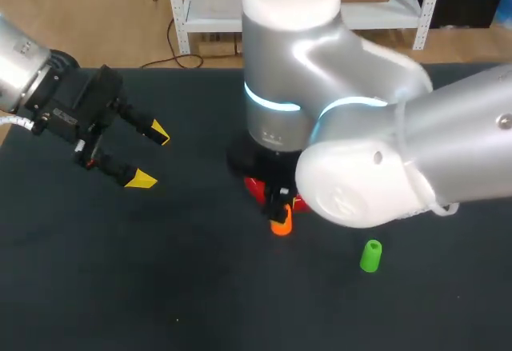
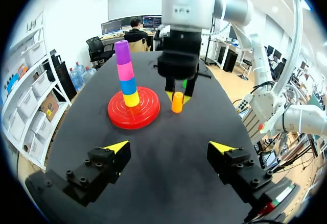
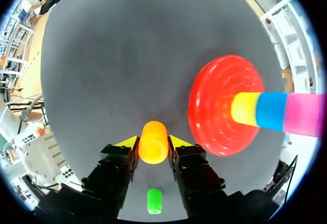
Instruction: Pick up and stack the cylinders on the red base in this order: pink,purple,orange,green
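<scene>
Our right gripper (image 3: pixel 153 143) squeezes the orange plastic cylinder (image 3: pixel 153 150) just beside the round red plastic base (image 3: pixel 212 124), because it goes on next. Our left gripper (image 2: pixel 169 146) hangs open, away from the base.

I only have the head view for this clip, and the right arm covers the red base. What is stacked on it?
Observer: The left wrist view shows four on the red base: a yellow cylinder lowest, then a blue cylinder, a pink cylinder, and a purple cylinder on top.
Operator: Is the orange one actually gripped?
Observer: Yes. In the right wrist view both fingers of the right hand press the sides of the orange cylinder, which is beside the base and apart from the stack.
</scene>
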You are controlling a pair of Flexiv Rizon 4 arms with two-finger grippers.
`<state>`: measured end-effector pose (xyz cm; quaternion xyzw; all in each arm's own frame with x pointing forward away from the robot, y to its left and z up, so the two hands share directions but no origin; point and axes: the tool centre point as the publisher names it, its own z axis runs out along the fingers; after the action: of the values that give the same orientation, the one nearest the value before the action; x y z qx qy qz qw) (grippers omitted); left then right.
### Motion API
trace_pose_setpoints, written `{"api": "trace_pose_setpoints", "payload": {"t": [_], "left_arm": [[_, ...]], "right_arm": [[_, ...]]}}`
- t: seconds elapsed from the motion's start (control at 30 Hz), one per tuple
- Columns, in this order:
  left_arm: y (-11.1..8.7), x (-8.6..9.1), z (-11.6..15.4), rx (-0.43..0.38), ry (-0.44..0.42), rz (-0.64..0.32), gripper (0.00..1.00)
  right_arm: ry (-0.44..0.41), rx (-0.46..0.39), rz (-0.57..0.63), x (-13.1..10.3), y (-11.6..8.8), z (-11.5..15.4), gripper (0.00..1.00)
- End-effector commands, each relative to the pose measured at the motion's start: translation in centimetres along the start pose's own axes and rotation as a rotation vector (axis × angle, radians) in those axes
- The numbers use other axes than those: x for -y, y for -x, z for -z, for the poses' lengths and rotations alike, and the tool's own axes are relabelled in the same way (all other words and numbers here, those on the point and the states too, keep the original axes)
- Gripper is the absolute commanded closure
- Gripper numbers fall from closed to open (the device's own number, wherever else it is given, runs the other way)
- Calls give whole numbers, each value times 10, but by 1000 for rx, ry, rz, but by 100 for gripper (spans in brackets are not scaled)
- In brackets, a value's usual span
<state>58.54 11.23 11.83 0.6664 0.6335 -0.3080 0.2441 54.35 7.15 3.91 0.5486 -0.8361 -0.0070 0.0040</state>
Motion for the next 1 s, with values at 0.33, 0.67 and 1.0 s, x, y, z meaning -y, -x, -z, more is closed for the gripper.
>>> {"api": "trace_pose_setpoints", "payload": {"t": [0.33,0.67,1.0], "left_arm": [[-2,1,0,4,4,-4,0],[-2,1,0,4,4,-4,0],[-2,1,0,4,4,-4,0]], "right_arm": [[-38,74,44,13,-10,112,100],[-35,1,72,38,-2,169,100],[-56,-32,60,78,11,192,100]]}}
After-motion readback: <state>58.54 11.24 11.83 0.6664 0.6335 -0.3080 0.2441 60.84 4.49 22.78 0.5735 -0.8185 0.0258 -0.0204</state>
